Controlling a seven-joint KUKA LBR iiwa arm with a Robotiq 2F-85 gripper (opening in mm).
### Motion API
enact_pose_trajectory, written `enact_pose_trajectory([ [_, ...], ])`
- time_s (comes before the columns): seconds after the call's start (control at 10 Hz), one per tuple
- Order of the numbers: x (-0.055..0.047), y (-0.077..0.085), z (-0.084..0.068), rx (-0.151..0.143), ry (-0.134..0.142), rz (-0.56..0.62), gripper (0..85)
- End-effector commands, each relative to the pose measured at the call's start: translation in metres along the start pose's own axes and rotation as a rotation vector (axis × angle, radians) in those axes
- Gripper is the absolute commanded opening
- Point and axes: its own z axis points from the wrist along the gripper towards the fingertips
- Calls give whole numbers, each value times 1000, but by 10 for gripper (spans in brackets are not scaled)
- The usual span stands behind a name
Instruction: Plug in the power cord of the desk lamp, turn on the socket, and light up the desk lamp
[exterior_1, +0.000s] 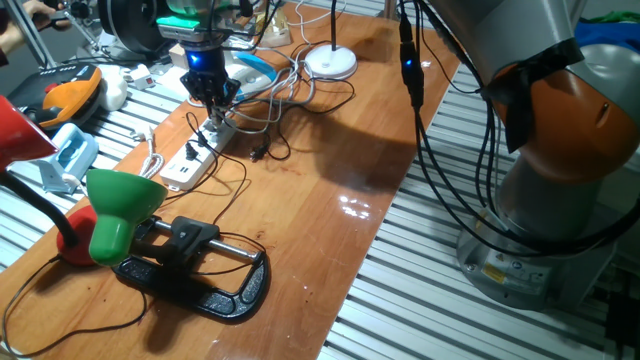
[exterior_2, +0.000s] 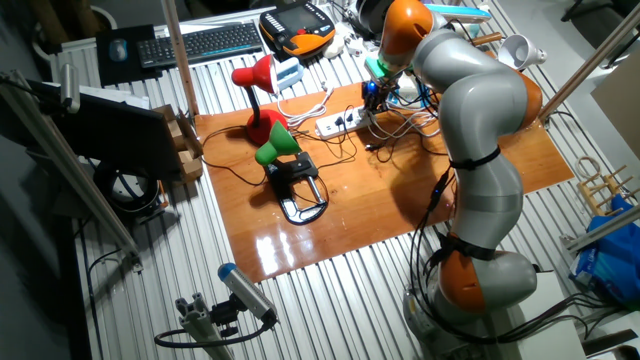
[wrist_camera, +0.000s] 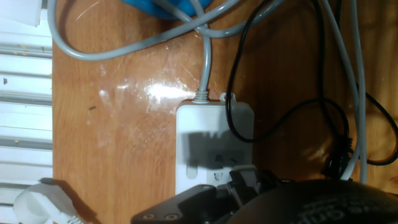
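The fingers (exterior_1: 213, 97) sit low over the socket (exterior_1: 199, 153) near the desk's left edge, grip hidden, so push the plug straight down, slowly.

Wooden table (exterior_1: 330, 150) with glossy top, set on ribbed metal slats. Directly on it: the socket (exterior_1: 198, 155), a long white strip near the far-left edge; the desk lamp (exterior_1: 330, 62) with round white base at the far end; tangled white and black cables (exterior_1: 285, 95) between them; a green cone-shaded lamp (exterior_1: 120, 205) on a black clamp (exterior_1: 205, 275) at the near end; a red-shaded lamp (exterior_2: 255, 85) beside it.
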Motion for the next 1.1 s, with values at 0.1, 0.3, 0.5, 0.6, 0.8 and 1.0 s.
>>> enact_pose_trajectory([
  [0.1, -1, 0, 4, -2, 3, 0, 0],
  [0.3, -2, 0, 9, -9, 13, -1, 0],
  [0.5, -2, 0, 10, -7, 16, -1, 0],
  [0.6, -2, 1, 11, -7, 19, -1, 0],
  [0.8, -2, 2, 12, -7, 24, 0, 0],
  [1.0, -2, 2, 12, -8, 30, 4, 0],
])
